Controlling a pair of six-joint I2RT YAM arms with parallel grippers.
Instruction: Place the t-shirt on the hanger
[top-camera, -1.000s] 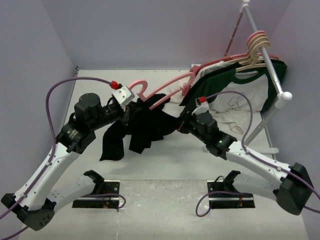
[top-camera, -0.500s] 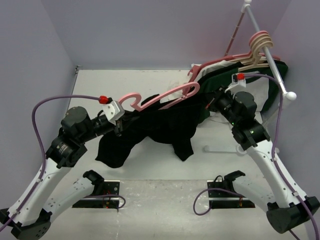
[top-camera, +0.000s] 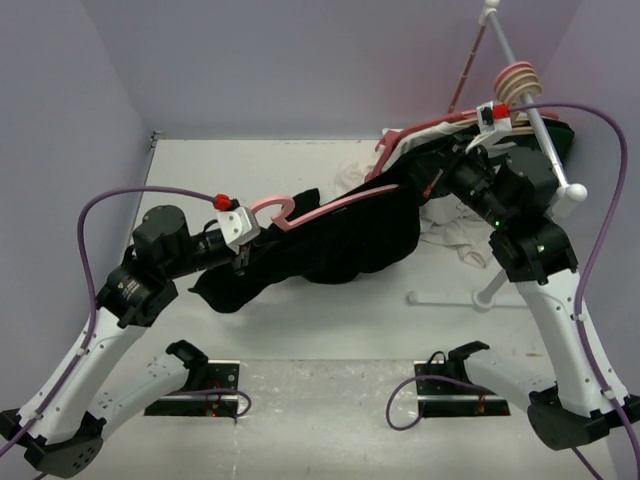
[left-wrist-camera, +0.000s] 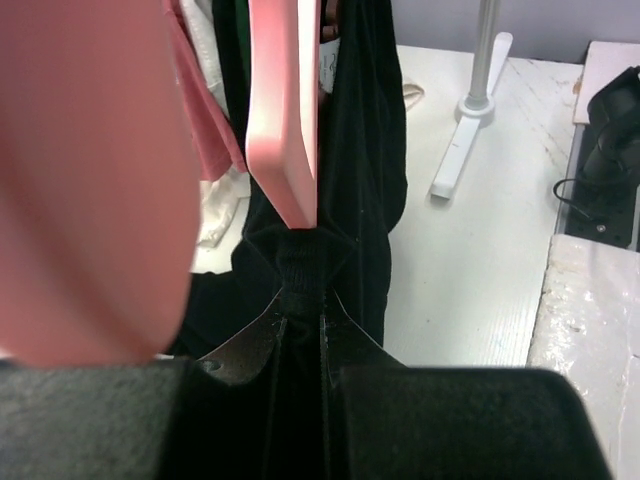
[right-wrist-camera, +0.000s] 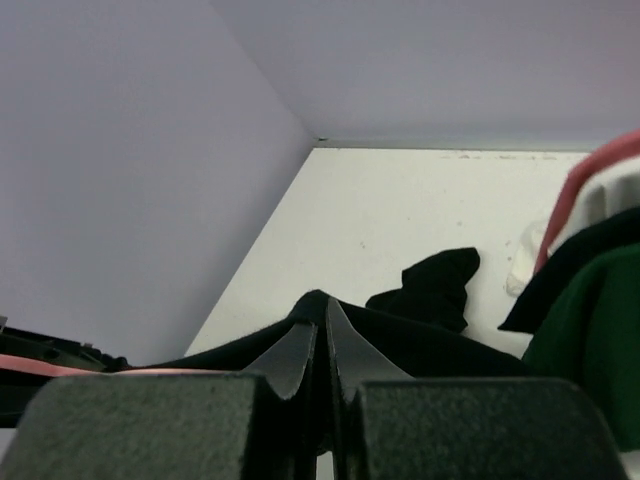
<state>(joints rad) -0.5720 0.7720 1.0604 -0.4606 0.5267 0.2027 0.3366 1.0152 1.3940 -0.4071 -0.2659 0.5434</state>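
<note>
nearly closed, left jaws and right jaws pinch the t-shirt (top-camera: 340, 240).

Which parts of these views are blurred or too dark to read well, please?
Left wrist: the hanger sits so near the lens that it is a blurred pink mass, and the t-shirt is nearly featureless black. Right wrist: the right gripper is dark and soft-edged. Top external: sharp and evenly lit.

Left arm (top-camera: 112, 318) elbow-up, forearm reaching rightward; right arm (top-camera: 556, 318) raised, wrist turned left; left gripper (left-wrist-camera: 300, 318) and right gripper (right-wrist-camera: 322, 325) each pinched tight on the t-shirt (top-camera: 350, 235)
</note>
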